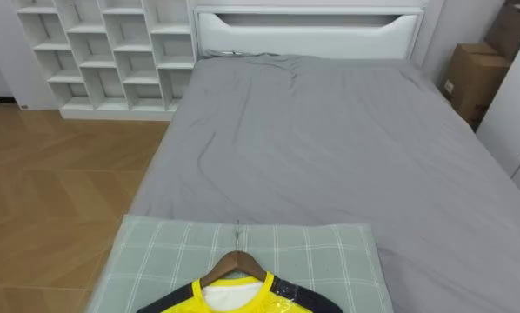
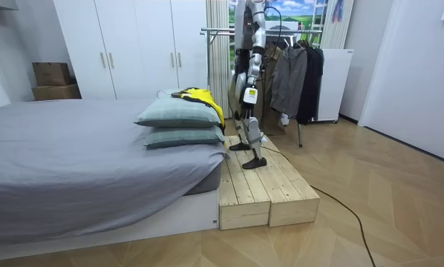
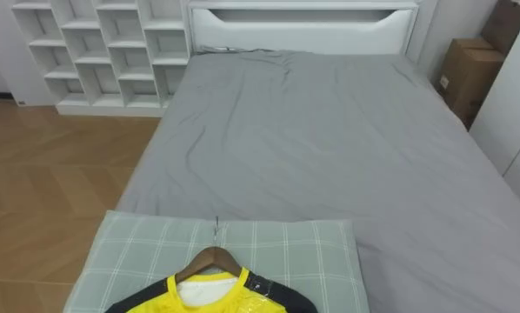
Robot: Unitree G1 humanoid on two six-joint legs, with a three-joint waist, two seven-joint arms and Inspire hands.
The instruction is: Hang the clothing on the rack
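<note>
The yellow shirt (image 1: 230,303) on its hanger (image 1: 236,262) lies on a pillow (image 1: 156,252) on the bed (image 1: 330,148), and I cannot tell if the robot's fingers are open.

The shirt (image 1: 273,303) is yellow (black at the shoulders), the pillow (image 1: 330,252) pale green check, the bedsheet (image 1: 330,139) grey.

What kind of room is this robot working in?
Most likely a bedroom: a wide bed with a grey sheet, white wardrobes along the wall, and a rail with dark clothes hanging on it.
</note>
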